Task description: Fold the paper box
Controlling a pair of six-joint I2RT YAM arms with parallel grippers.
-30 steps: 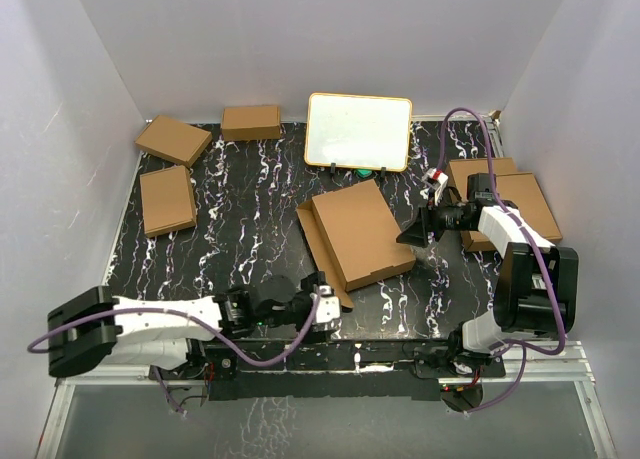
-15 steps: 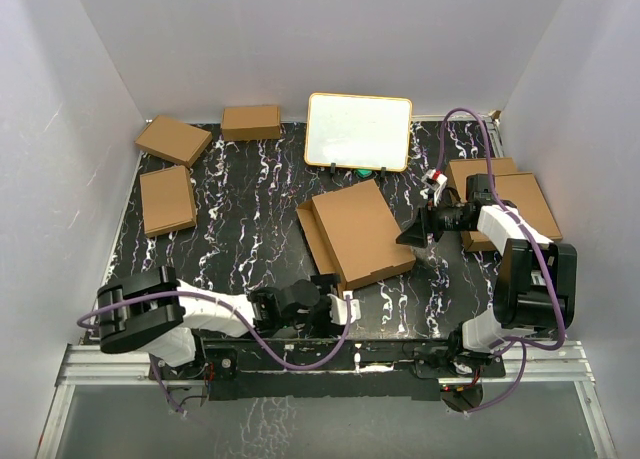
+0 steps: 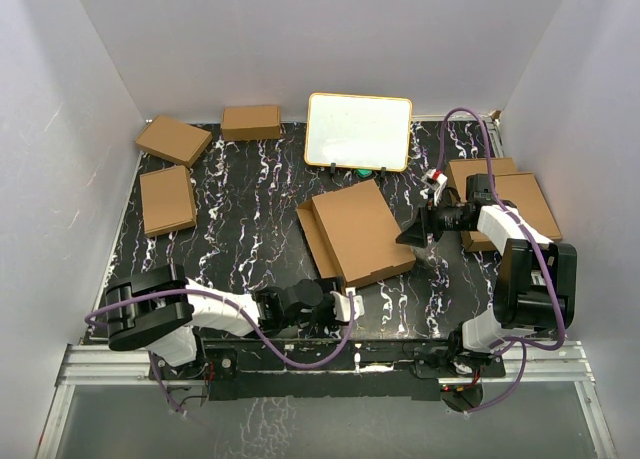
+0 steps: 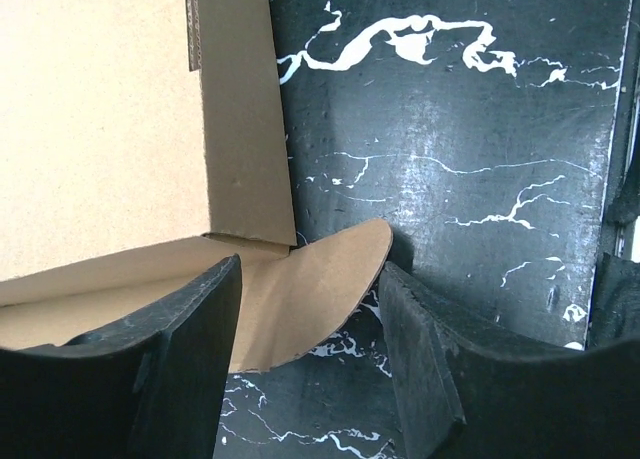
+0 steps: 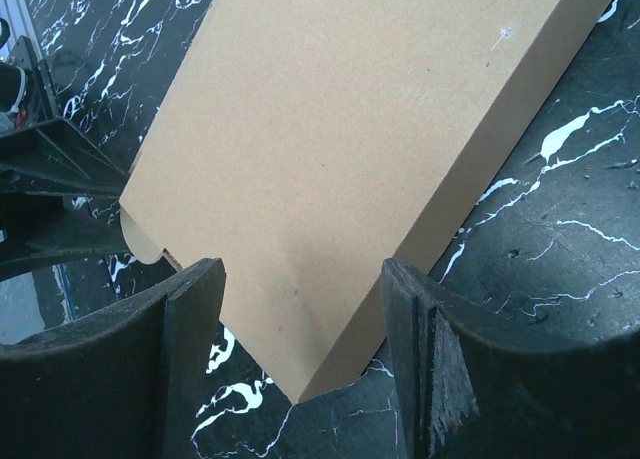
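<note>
The paper box [image 3: 358,231] lies partly folded in the middle of the black marbled table, lid down, with a strip of its base showing on the left. In the left wrist view a rounded brown flap [image 4: 318,291] sticks out from its near corner. My left gripper [image 4: 310,267] stands open around that flap, the fingers [image 4: 425,359] clear of it. In the top view the left gripper [image 3: 349,304] is at the box's near edge. My right gripper [image 3: 409,236] is open beside the box's right side, and the paper box's corner [image 5: 330,279] lies between its fingers [image 5: 190,349], untouched.
Three small folded brown boxes [image 3: 173,139] [image 3: 250,121] [image 3: 167,200] lie at the back left. A white board with a tan frame [image 3: 359,131] stands at the back. Folded brown boxes lie under the right arm. White walls enclose the table.
My left arm has swung in and its gripper has slid right, up to the box's near flap. The right arm and the box have not moved.
</note>
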